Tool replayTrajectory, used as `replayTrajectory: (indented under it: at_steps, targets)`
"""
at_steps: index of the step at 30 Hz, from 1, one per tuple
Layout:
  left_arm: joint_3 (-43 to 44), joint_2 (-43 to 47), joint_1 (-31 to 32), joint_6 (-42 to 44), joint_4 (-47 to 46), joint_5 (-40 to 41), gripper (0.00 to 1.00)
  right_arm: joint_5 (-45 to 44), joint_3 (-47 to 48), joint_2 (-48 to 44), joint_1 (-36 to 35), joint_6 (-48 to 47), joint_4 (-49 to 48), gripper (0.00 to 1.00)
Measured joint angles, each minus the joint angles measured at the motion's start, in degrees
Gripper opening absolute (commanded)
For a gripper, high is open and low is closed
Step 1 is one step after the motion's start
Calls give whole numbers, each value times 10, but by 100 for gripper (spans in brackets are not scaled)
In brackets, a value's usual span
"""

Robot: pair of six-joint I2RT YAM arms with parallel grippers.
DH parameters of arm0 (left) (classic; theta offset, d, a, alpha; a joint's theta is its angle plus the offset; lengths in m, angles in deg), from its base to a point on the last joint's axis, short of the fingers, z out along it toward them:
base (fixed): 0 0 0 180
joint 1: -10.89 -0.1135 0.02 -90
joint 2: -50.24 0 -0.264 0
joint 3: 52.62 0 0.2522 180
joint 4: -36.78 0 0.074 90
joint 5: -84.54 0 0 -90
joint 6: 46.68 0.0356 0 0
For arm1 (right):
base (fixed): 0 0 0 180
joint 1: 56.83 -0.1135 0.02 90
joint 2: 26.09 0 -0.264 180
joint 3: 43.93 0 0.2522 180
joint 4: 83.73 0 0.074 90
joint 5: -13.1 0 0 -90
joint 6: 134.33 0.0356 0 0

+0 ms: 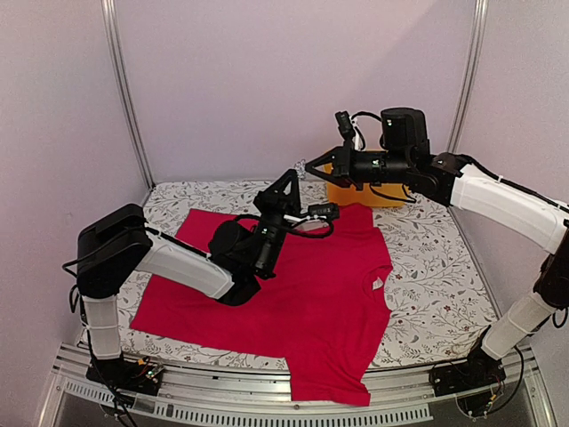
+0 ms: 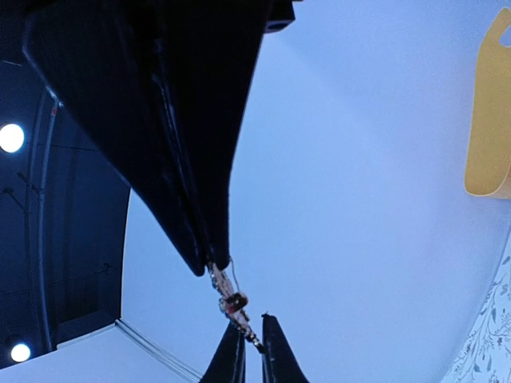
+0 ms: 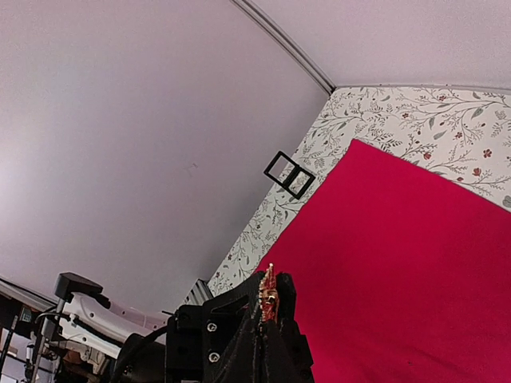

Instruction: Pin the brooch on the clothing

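The brooch (image 2: 231, 302) hangs in the air above the table, a small silvery cluster with a reddish centre. My right gripper (image 3: 266, 315) is shut on one end of the brooch (image 3: 267, 291). My left gripper (image 2: 251, 333) comes up from below with its jaws drawn in on the other end. In the top view the left gripper (image 1: 296, 175) and the right gripper (image 1: 311, 166) meet tip to tip, and the brooch shows small and silvery between them. The red-pink T-shirt (image 1: 311, 302) lies flat on the table below them, also seen in the right wrist view (image 3: 399, 263).
A floral tablecloth (image 1: 436, 267) covers the table. A yellow container (image 1: 369, 194) stands at the back behind the right gripper. The shirt's white neck label (image 1: 377, 283) faces right. A small black frame (image 3: 289, 174) sits at the cloth's edge. Upright metal posts (image 1: 124, 98) flank the booth.
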Motion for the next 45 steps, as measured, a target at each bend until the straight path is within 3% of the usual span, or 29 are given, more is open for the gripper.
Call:
replayTrajectory:
  at_steps: [2, 9, 12, 17, 23, 28, 30, 34, 36, 40, 45]
  targets:
    - [0, 0, 1, 2, -1, 1, 0, -2, 0, 0, 0, 0, 0, 0]
    - [0, 0, 2, 3, -1, 2, 0, -6, -1, 0, 2, 3, 1, 1]
    - [-2, 0, 2, 3, -2, 2, 0, -8, -2, 0, 2, 3, 1, 24]
    - [-9, 1, 4, 0, -1, 3, 0, -14, -3, -1, 1, -17, 18, 49]
    - [-35, 7, 7, -35, -1, 32, 0, -21, 6, -31, 10, -80, 52, 58]
    - [-63, 43, 11, -131, 24, 58, 0, -35, 17, -85, 32, -134, 79, 62]
    - [-63, 76, 12, -203, 96, 63, 0, -37, 21, -98, 42, -151, 84, 64]
    - [-15, 163, 5, -440, 373, 20, 0, -38, 21, -114, 67, -197, 114, 66]
    - [37, 200, -9, -579, 538, -66, 0, -37, 21, -114, 75, -222, 131, 66]
    - [83, 271, -69, -789, 738, -262, 0, 5, 21, -115, 85, -291, 173, 66]
    - [89, 319, -107, -919, 882, -463, 0, 93, 21, -120, 85, -381, 214, 59]
